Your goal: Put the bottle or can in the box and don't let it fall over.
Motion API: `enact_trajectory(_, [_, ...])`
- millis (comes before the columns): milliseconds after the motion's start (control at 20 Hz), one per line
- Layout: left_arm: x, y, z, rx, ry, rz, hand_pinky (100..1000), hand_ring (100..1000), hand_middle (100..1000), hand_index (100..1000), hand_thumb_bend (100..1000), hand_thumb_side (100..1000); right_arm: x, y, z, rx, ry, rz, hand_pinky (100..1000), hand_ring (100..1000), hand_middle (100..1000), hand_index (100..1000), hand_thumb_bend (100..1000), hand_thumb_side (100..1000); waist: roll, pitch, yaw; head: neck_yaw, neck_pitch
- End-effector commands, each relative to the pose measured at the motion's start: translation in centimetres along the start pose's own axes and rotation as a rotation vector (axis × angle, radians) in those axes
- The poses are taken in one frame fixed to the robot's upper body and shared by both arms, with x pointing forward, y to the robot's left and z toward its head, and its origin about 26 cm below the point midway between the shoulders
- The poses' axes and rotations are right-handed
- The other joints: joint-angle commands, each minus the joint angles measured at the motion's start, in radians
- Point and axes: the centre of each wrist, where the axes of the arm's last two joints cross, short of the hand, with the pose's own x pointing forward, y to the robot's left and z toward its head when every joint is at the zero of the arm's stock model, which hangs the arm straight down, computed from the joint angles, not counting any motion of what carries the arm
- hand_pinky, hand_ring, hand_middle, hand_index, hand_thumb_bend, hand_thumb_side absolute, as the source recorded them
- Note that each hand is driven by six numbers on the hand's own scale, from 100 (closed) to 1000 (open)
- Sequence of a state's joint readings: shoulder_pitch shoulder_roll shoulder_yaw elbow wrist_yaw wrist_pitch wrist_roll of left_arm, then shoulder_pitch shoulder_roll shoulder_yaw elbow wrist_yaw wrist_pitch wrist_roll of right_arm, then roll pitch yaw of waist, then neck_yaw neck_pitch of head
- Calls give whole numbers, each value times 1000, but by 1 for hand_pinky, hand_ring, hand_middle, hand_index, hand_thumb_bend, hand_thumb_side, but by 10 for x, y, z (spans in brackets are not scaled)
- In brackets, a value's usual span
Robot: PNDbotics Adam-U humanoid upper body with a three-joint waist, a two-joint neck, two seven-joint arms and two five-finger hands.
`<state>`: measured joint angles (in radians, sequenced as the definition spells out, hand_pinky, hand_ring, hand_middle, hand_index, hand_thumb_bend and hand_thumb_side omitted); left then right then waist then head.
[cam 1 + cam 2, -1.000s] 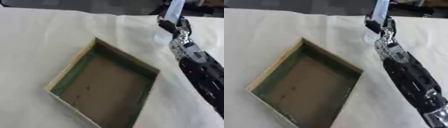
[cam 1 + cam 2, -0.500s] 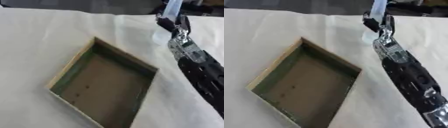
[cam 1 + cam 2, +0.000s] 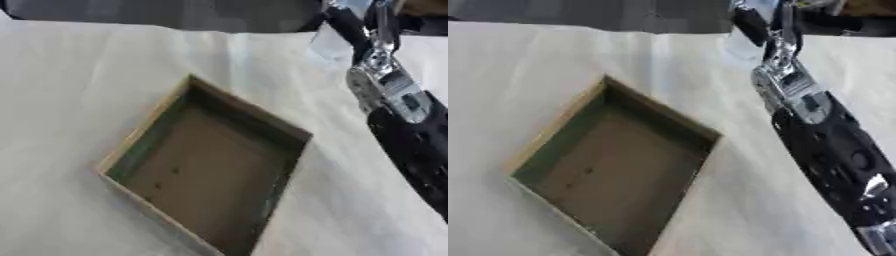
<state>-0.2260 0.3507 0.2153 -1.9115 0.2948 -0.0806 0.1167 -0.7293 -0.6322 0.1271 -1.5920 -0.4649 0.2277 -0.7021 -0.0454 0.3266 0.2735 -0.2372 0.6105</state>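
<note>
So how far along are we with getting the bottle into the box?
Nothing is placed yet: the shallow, open cardboard box with green inner walls sits empty on the white cloth. In hand: the right robot hand is at the far right edge, around a pale, clear bottle-like thing that is partly cut off; the grip itself is unclear. Left: carrying it over and standing it upright in the box.

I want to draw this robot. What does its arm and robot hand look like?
Only the right arm shows. Its forearm is thick, rounded and shiny black, with a pale glint low down. Toward the wrist it becomes silver metal with a small dark patch. The robot hand has thin black fingers and silver parts. No cables or markings are visible.
</note>
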Motion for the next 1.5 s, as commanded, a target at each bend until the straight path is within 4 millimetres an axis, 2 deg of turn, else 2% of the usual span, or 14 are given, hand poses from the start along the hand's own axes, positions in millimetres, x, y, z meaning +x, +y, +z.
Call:
enact_trajectory(50, [10, 7, -3, 0, -29, -31, 1000, 845, 843, 786, 294, 618, 30, 2, 9, 67, -109, -25, 1000, 1000, 1000, 172, 100, 424, 6, -35, -6, 13, 11])
enact_trajectory(550, [9, 11, -1, 17, -22, -43, 1000, 844, 842, 786, 301, 613, 64, 43, 76, 424, -189, -172, 1000, 1000, 1000, 178, 100, 407, 8, -58, -30, 27, 32])
enact_trajectory(650, [9, 11, -1, 18, -21, -43, 1000, 844, 842, 786, 301, 612, 65, 51, 87, 492, -182, -179, 1000, 1000, 1000, 180, 100, 406, 8, -61, -32, 27, 35])
enact_trajectory(1000, [9, 12, 0, 25, -18, -46, 1000, 843, 841, 785, 304, 611, 51, 73, 112, 645, -161, -157, 1000, 1000, 1000, 185, 100, 407, 7, -65, -31, 26, 42])
enact_trajectory(1500, [11, 13, -1, 38, -31, -46, 1000, 841, 839, 783, 308, 605, 22, 84, 144, 744, -167, -75, 1000, 1000, 1000, 194, 100, 383, 10, -61, -23, 24, 39])
